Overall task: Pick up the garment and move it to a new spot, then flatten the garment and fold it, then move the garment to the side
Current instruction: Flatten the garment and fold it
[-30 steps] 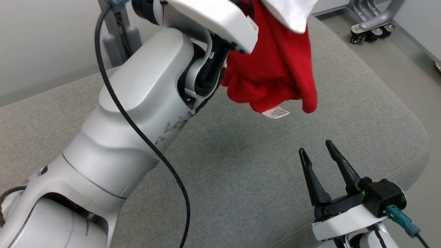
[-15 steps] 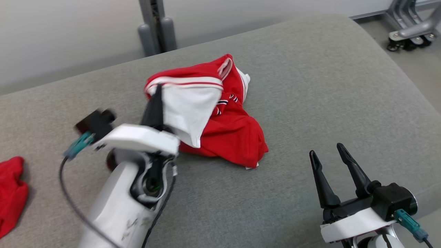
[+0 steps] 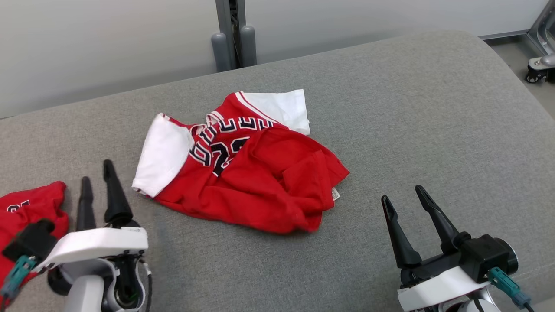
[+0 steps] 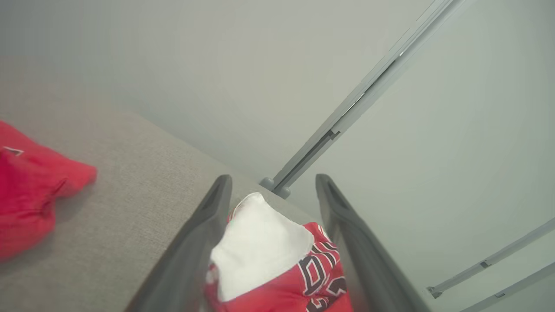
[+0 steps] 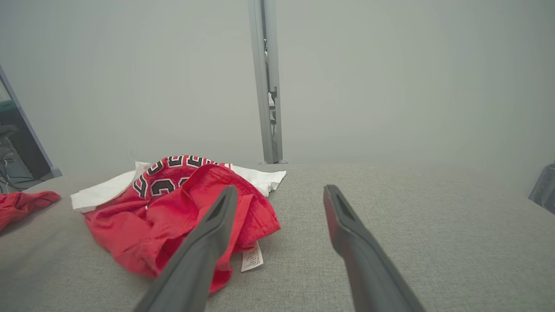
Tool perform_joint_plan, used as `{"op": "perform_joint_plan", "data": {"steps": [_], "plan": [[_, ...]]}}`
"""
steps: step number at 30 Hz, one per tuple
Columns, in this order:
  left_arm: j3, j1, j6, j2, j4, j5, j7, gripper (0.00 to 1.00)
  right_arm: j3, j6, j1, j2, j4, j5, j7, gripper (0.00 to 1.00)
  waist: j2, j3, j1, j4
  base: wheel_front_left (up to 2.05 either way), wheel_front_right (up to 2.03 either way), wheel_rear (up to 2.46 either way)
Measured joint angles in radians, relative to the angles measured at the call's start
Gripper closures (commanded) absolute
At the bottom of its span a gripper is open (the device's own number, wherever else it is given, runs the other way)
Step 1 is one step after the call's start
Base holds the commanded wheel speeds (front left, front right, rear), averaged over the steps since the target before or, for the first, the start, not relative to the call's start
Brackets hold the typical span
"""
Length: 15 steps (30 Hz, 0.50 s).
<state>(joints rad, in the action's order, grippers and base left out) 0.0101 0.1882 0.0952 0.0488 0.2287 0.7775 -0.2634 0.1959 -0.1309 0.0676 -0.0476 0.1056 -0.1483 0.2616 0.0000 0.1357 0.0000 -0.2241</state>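
The garment [image 3: 260, 186] is a red jersey with white sleeves and dark lettering, lying crumpled in the middle of the grey cushion [image 3: 433, 121]. My left gripper [image 3: 96, 175] stands open at the lower left, just left of the garment's white sleeve and apart from it. In the left wrist view the sleeve of the garment [image 4: 260, 247] shows beyond the open left gripper [image 4: 273, 182]. My right gripper [image 3: 402, 195] is open at the lower right, clear of the cloth. In the right wrist view, the garment [image 5: 173, 208] lies left of the right gripper [image 5: 277, 190].
Another red cloth [image 3: 30, 208] lies at the cushion's left edge, beside my left wrist. A grey post [image 3: 230, 39] stands behind the cushion against the wall. A wheeled stand base [image 3: 537, 65] sits on the floor at the far right, past the cushion's rounded corner.
The left gripper has opened and let go of the garment, which now lies on the cushion. The left arm has drawn back to the lower left. The head camera has shifted.
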Motion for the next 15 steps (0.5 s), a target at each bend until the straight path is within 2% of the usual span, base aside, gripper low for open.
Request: {"op": "perform_joint_plan", "data": {"steps": [3, 5, 9, 12, 15], "plan": [[0.014, -0.035, 0.005, 0.001, -0.076, -0.093, 0.000, 0.00, 0.001, 0.000, -0.002, 0.000, 0.000, 0.000, 0.000, 0.00, 0.0000, -0.001, 0.0000, 0.002, 0.00, 0.00, 0.00], [-0.012, -0.053, -0.013, 0.001, -0.116, -0.169, 0.000, 0.00, 0.001, 0.000, -0.003, 0.000, 0.001, 0.000, 0.000, 0.00, 0.0000, -0.001, 0.0000, 0.003, 0.00, 0.00, 0.00], [-0.078, -0.064, -0.023, -0.001, -0.149, -0.353, 0.000, 0.00, 0.006, 0.000, -0.003, 0.000, 0.002, 0.002, 0.000, 0.00, 0.0000, 0.002, 0.0000, 0.003, 0.00, 0.00, 0.00], [-0.126, -0.058, -0.022, 0.000, -0.120, -0.455, 0.000, 0.00, 0.008, 0.000, 0.001, 0.000, 0.002, 0.002, 0.000, 0.00, 0.0000, 0.006, 0.0000, -0.002, 0.00, 0.00, 0.00], [-0.164, -0.024, -0.019, -0.002, -0.025, -0.554, 0.000, 0.00, 0.013, 0.000, 0.005, 0.000, 0.003, 0.002, 0.000, 0.00, 0.0000, 0.009, 0.0000, -0.012, 0.00, 0.00, 0.00]]}}
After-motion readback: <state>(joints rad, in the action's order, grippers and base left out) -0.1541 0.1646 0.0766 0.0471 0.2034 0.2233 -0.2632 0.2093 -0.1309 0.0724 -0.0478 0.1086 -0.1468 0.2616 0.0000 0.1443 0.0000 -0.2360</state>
